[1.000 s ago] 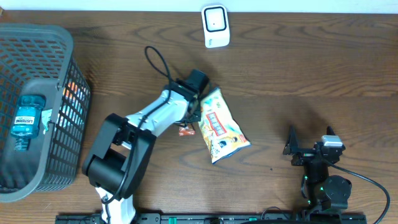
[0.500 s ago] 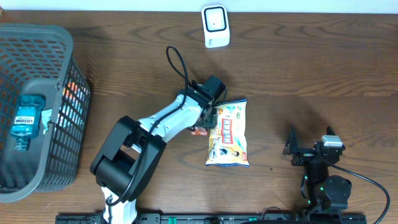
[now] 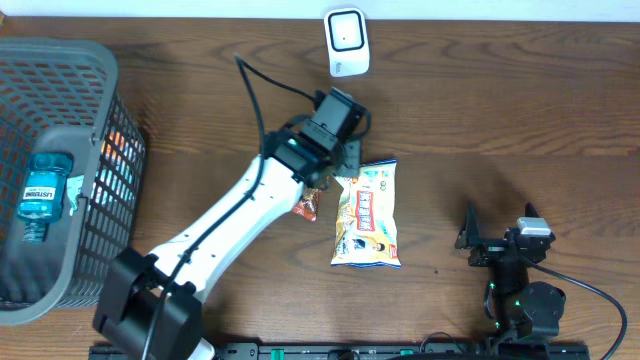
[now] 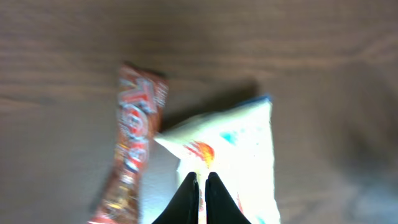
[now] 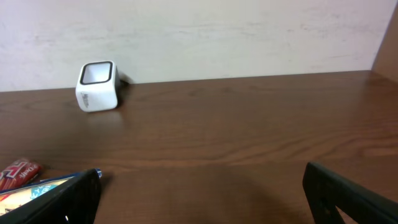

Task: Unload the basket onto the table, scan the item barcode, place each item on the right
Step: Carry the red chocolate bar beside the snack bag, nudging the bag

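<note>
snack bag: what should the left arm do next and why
Probably open the left gripper and lower it onto the snack bag: its jaws look shut on nothing above the bag, which lies flat beside a red candy bar, well short of the scanner.

table (image 3: 520,110) seen as matt grained wood | bag (image 3: 367,215) glossy plastic film | wrapper (image 3: 306,207) glossy | basket (image 3: 105,215) grey plastic mesh | scanner (image 3: 347,42) smooth white plastic

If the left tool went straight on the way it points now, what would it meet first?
Probably the white and yellow plastic snack bag: the shut left tool points down at its edge, the red wrapped candy bar lying beside. Its height above is unclear.
</note>
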